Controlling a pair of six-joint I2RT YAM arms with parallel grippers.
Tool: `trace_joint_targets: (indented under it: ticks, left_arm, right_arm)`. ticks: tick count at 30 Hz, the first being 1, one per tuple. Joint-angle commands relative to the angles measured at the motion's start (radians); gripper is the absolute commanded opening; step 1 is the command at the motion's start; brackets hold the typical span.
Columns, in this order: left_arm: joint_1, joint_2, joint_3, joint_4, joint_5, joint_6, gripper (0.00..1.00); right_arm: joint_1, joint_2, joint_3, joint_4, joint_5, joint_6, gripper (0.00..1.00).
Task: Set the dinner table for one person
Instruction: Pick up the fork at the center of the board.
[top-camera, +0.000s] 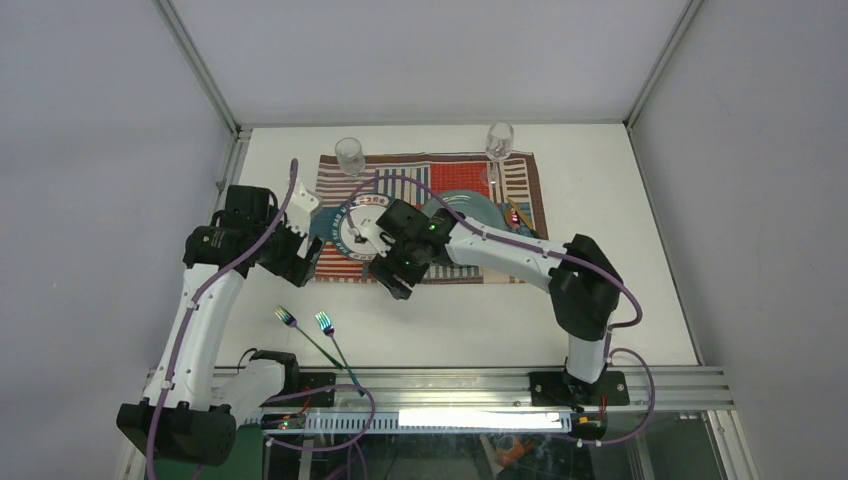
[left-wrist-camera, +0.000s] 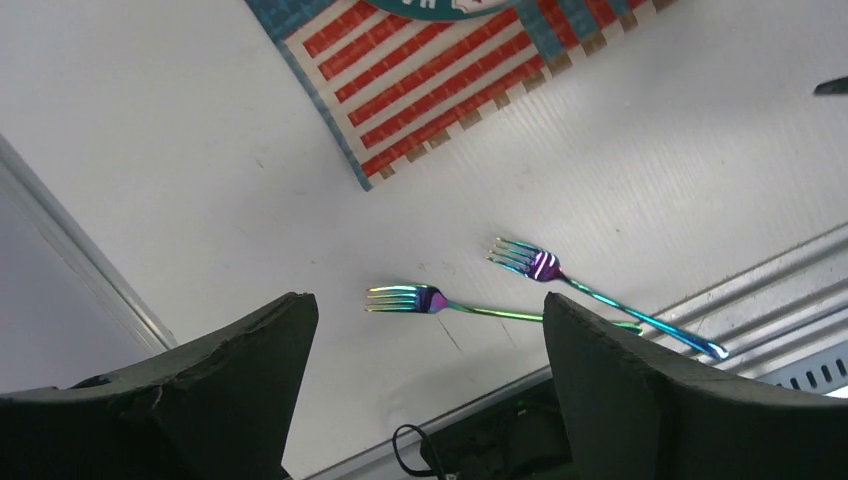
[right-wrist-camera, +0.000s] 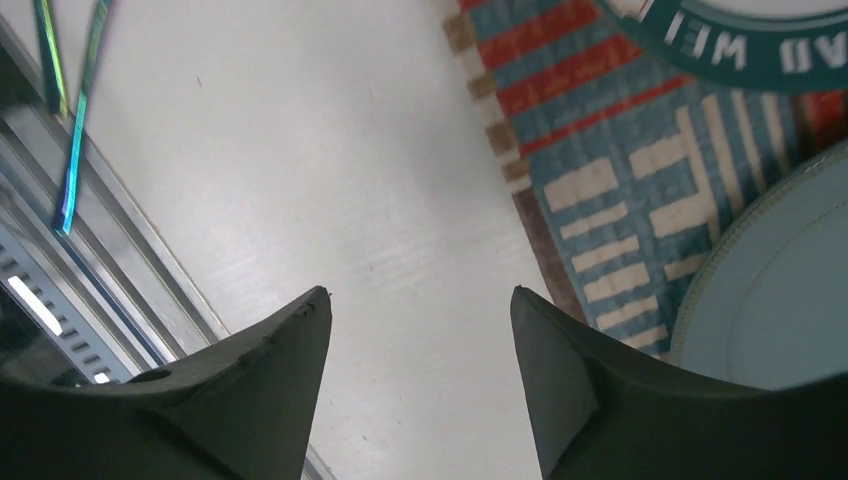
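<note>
The dinner table (top-camera: 633, 332) is a white top with aluminium rails. A striped patchwork placemat (top-camera: 520, 180) lies at its back middle, carrying a white plate with a teal rim (top-camera: 352, 228) and a blue-grey plate (top-camera: 470, 205). Two clear glasses (top-camera: 349, 155) (top-camera: 499, 140) stand at the mat's far edge. Two iridescent forks (top-camera: 298, 333) (top-camera: 336, 343) lie near the front rail. My left gripper (top-camera: 305, 262) hovers open at the mat's left front corner, with both forks (left-wrist-camera: 420, 298) (left-wrist-camera: 545, 265) below it. My right gripper (top-camera: 392, 280) is open and empty over the mat's front edge.
The front aluminium rail (top-camera: 450, 380) runs under the fork handles (right-wrist-camera: 75, 100). Grey enclosure walls and frame posts (top-camera: 200, 70) close in the left, back and right. The blue-grey plate's rim (right-wrist-camera: 780, 290) lies just right of my right gripper's fingers.
</note>
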Motion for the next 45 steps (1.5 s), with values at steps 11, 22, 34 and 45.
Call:
trace_joint_targets:
  ticks: [11, 22, 34, 45]
  left_arm:
    - [0.069, 0.049, 0.128, 0.224, -0.157, -0.173, 0.94]
    - [0.12, 0.056, 0.138, 0.232, -0.129, -0.183, 0.97]
    - [0.122, 0.032, 0.115, 0.243, -0.123, -0.18, 0.98]
    - [0.122, -0.002, 0.104, 0.24, -0.111, -0.163, 0.99]
  right_arm:
    - [0.244, 0.185, 0.122, 0.216, 0.115, 0.423, 0.64]
    - [0.348, 0.267, 0.191, 0.285, 0.163, 0.488, 0.61]
    - [0.352, 0.391, 0.433, 0.196, 0.146, 0.46, 0.58]
    - [0.404, 0.429, 0.403, 0.187, 0.308, 0.456, 0.54]
